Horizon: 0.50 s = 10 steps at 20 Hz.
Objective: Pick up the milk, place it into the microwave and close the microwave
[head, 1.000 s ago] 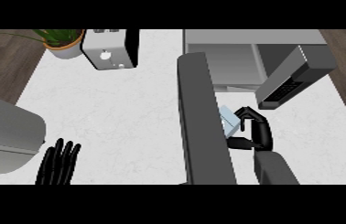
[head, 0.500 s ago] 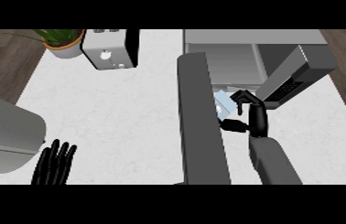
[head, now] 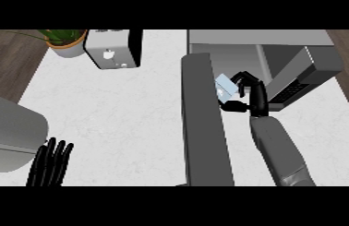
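The milk [head: 225, 88] is a small white and pale blue carton, partly hidden by my right hand [head: 254, 95], whose fingers and thumb are curled round it. Hand and carton are just in front of the microwave's [head: 273, 50] open cavity, right of its open grey door [head: 204, 123], which runs toward me down the middle of the view. My left hand [head: 51, 163] rests open at the lower left edge with its fingers up.
A toaster [head: 112, 47] and a potted plant [head: 65, 39] stand at the back left of the white counter [head: 109, 110]. A large grey rounded object [head: 17, 133] sits at the left edge. The microwave's dark control panel [head: 300, 82] lies right of my hand.
My right hand has carried the milk farther away from me, toward the microwave's opening. The left hand has moved slightly to the left.
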Available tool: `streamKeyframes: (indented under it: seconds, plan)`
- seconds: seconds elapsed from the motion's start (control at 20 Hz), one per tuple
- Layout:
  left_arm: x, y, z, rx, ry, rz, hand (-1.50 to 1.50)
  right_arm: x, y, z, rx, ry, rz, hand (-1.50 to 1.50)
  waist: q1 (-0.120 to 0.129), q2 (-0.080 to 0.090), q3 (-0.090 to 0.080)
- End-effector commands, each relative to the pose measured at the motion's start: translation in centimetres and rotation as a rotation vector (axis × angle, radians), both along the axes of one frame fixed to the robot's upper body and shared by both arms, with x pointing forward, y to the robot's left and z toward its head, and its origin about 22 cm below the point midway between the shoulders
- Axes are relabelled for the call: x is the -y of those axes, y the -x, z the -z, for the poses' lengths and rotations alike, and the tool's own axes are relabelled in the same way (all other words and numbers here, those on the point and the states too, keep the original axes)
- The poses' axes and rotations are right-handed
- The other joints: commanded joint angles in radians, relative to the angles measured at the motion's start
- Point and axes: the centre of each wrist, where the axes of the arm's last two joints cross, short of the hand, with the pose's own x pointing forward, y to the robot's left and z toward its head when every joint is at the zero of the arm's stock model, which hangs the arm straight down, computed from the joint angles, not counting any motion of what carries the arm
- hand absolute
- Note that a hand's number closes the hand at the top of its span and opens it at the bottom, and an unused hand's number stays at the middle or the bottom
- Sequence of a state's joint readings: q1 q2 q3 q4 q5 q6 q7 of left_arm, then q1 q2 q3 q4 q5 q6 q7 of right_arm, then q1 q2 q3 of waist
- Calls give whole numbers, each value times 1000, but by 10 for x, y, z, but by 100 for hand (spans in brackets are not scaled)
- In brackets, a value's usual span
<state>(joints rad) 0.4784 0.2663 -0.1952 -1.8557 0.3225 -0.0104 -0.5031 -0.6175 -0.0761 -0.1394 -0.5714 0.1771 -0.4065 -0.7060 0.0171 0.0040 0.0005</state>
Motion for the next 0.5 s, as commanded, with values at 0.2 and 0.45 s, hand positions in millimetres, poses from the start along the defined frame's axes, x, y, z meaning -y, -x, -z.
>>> streamKeyframes:
  seconds: [0.2, 0.45]
  plan:
    - [5, -12, 2, 7, 8, 34, -150, 15, -31, -18, -49, 189, 118, 150, 29, 13, 1]
    - [15, -8, -2, 12, 12, 59, -150, 35, -42, -34, -47, 233, 185, 150, 57, 23, 3]
